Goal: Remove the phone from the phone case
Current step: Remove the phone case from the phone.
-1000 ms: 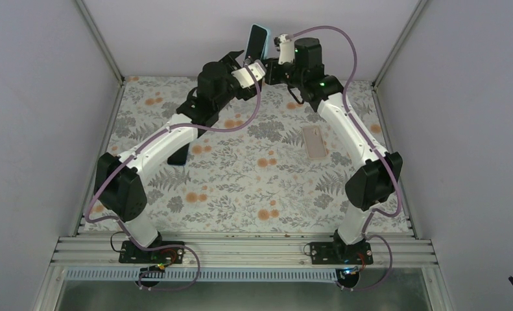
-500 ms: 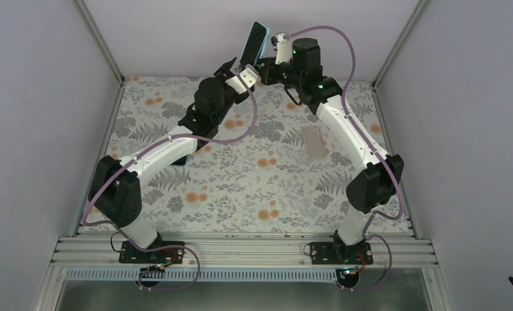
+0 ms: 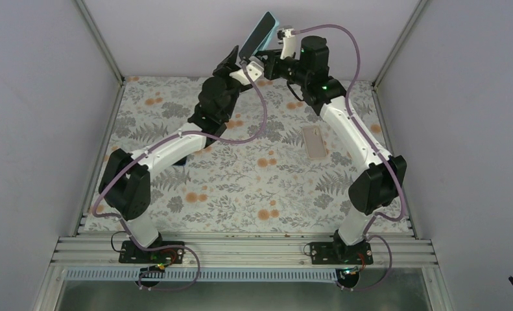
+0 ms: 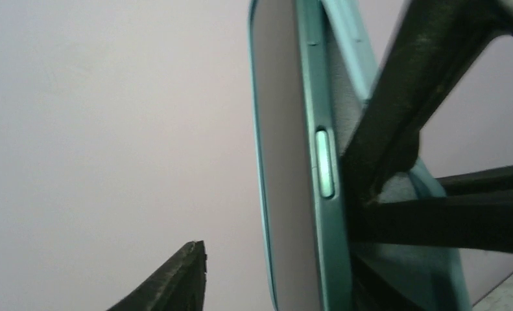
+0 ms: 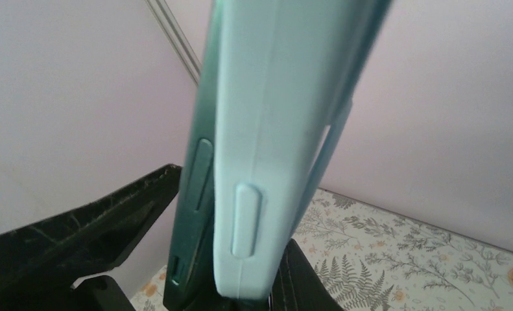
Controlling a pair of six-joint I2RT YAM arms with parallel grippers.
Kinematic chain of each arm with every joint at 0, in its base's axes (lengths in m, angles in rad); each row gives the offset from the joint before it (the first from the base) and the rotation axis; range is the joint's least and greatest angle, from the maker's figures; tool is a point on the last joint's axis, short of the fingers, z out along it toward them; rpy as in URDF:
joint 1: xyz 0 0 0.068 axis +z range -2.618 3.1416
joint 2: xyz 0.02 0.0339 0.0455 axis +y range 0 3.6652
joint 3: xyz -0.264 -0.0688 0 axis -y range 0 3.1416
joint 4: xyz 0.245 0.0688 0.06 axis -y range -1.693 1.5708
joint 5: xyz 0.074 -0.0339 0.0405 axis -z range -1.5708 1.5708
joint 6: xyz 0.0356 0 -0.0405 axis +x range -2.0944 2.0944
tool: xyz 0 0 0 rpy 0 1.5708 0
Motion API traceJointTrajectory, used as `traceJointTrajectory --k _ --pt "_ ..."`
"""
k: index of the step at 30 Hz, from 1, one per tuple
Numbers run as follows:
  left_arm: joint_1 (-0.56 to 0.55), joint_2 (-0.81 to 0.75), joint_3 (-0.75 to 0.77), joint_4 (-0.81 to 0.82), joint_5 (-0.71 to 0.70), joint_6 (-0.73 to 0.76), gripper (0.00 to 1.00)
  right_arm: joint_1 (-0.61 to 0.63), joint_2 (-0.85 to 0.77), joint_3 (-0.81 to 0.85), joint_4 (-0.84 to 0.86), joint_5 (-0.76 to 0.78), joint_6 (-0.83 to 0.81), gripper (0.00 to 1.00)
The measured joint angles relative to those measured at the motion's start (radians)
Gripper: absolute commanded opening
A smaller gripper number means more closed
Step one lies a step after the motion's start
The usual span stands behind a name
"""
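A phone in a light teal phone case (image 3: 261, 34) is held up in the air at the back of the table, tilted to the right. My right gripper (image 3: 265, 65) is shut on its lower end, where the pale case (image 5: 286, 129) runs beside a darker teal edge (image 5: 198, 181). My left gripper (image 3: 240, 61) stands just left of it, jaws on either side of the phone. Its left finger (image 4: 176, 282) is still apart from the grey screen (image 4: 283, 162); the other finger is hidden behind the case (image 4: 325, 97).
A beige case (image 3: 315, 142) lies flat on the floral mat (image 3: 253, 188), right of the middle. A dark flat phone (image 3: 182, 157) lies partly under my left arm. Grey walls and metal posts close in the table.
My left gripper has risen to the phone and its jaws have narrowed around it. The right gripper has lifted the phone and tilted it further right.
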State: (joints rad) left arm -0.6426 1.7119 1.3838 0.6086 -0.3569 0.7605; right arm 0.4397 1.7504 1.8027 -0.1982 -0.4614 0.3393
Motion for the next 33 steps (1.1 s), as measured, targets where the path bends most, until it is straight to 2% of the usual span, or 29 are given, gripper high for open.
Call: traceJointTrajectory --k 6,11,13,23,28,33 --pt "-0.012 0.034 0.0 0.083 -0.042 0.08 0.28 0.003 0.0 -0.018 0.019 -0.016 -0.025 0.03" --pt "-0.013 0.034 0.0 0.116 -0.039 0.09 0.07 0.003 -0.001 -0.018 0.05 -0.05 -0.04 0.03" --pt "-0.014 0.034 0.0 0.118 -0.038 0.083 0.03 0.003 -0.001 -0.018 0.057 -0.069 -0.048 0.03" --pt "-0.014 0.007 -0.035 0.101 -0.039 0.048 0.02 0.021 -0.005 -0.018 0.035 0.004 -0.079 0.03" --pt "0.007 -0.075 -0.067 -0.061 -0.015 -0.006 0.02 0.044 0.022 0.032 -0.061 0.095 -0.154 0.03" --pt "0.049 -0.226 -0.165 -0.202 -0.06 0.072 0.02 -0.022 0.138 0.104 -0.245 0.267 -0.254 0.03"
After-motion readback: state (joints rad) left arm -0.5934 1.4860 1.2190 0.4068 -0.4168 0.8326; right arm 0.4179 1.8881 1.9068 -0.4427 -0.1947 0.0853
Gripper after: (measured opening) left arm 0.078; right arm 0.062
